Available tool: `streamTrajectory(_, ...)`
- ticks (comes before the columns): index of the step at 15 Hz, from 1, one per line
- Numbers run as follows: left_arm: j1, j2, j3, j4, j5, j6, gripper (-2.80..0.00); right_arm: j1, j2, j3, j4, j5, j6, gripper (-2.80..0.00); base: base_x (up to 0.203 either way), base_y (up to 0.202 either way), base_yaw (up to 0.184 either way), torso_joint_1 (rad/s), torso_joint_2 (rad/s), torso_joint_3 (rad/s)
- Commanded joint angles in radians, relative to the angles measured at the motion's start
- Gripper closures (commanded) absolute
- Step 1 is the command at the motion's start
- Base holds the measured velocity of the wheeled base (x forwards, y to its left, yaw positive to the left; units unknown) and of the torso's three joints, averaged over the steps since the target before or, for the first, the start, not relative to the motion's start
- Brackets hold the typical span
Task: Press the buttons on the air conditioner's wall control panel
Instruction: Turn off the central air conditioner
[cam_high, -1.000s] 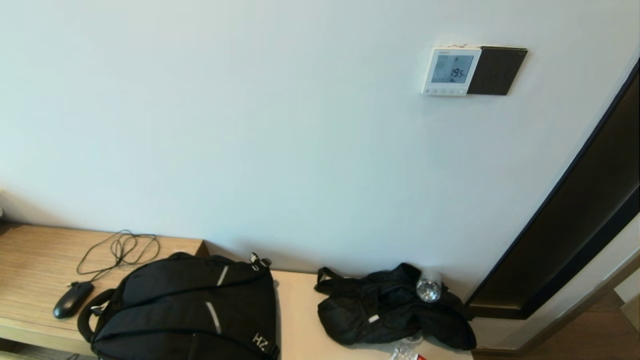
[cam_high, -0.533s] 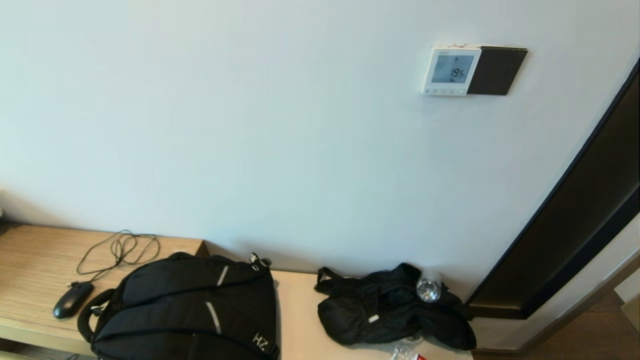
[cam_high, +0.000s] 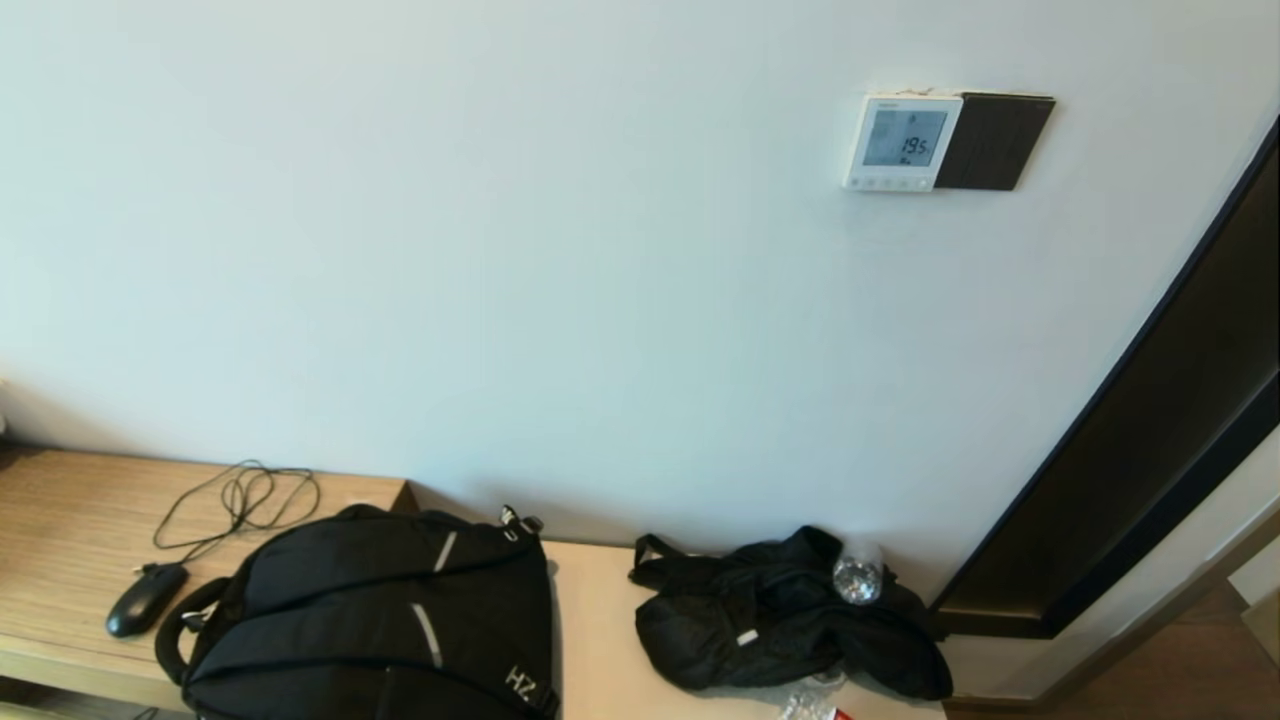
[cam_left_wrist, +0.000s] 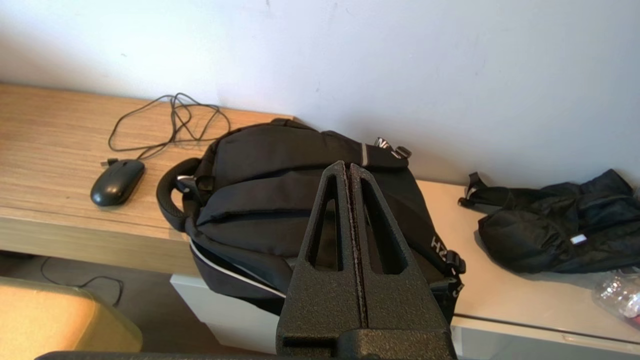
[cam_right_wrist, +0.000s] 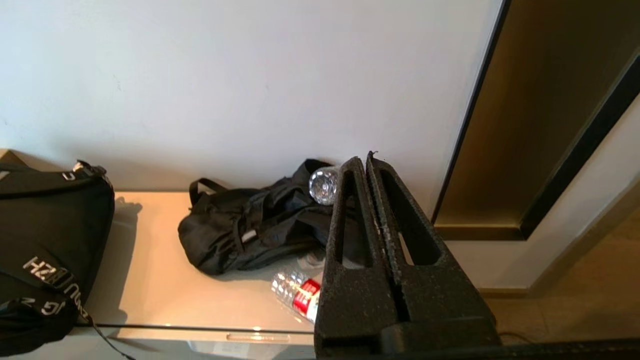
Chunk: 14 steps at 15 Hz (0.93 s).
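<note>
task status: not begun. control panel (cam_high: 903, 142) untouched on wall. left gripper (cam_left_wrist: 348, 167), right gripper (cam_right_wrist: 365, 160): both clenched empty, held short of bench, well apart from panel.

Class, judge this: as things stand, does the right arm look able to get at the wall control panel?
Probably yes. The control panel sits on bare wall with nothing before it; the right pincer, shut, is held back in front of the small black bag, so it must rise.
</note>
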<state>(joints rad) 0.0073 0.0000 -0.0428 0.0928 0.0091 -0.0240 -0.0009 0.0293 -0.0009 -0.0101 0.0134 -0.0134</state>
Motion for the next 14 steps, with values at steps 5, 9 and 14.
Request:
streamTrajectory(5, 0.0, 0.0, 0.0, 0.001, 0.0, -0.001, 0.0, -0.019, 0.305, -0.106, -0.279, -0.002, 0.002, 0.0, 0.0, 0.0, 0.0, 0.0, 0.0, 0.0)
streamTrajectory(9, 0.0, 0.0, 0.0, 0.001, 0.0, -0.001, 0.0, -0.061, 0.568, -0.311, -0.432, 0.005, 0.01, 0.0, 0.0, 0.0, 0.0, 0.0, 0.0, 0.0)
streamTrajectory(14, 0.0, 0.0, 0.0, 0.001, 0.0, -0.001, 0.0, -0.072, 0.92, -0.639, -0.464, -0.003, 0.061, 0.0, 0.0, 0.0, 0.0, 0.0, 0.0, 0.0)
